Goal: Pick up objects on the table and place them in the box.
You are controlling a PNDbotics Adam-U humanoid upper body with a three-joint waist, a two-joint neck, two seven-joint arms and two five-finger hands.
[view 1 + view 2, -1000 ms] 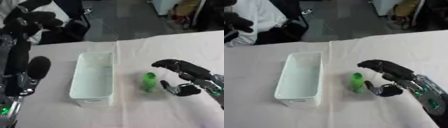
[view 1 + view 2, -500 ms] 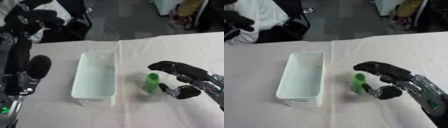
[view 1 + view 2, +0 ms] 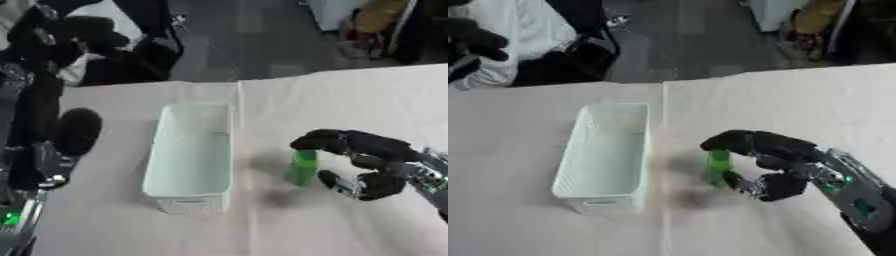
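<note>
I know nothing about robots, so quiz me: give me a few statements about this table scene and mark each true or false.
1. The green bottle stands upright on the table. True.
2. The bottle is inside the box. False: it stands outside, to the box's right.
3. The right hand is at the bottle, fingers curving over its top. True.
4. The box is full of objects. False: nothing shows inside it.
5. The left hand is touching the box. False: it is raised at the upper left, away from it.

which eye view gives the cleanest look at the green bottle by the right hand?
The left eye view: the small green upright bottle shows most of its body below the right hand, whose fingers arch over its top. In the right eye view the thumb crosses its lower part, so less of it shows. Both show it standing right of the white plastic box.
</note>
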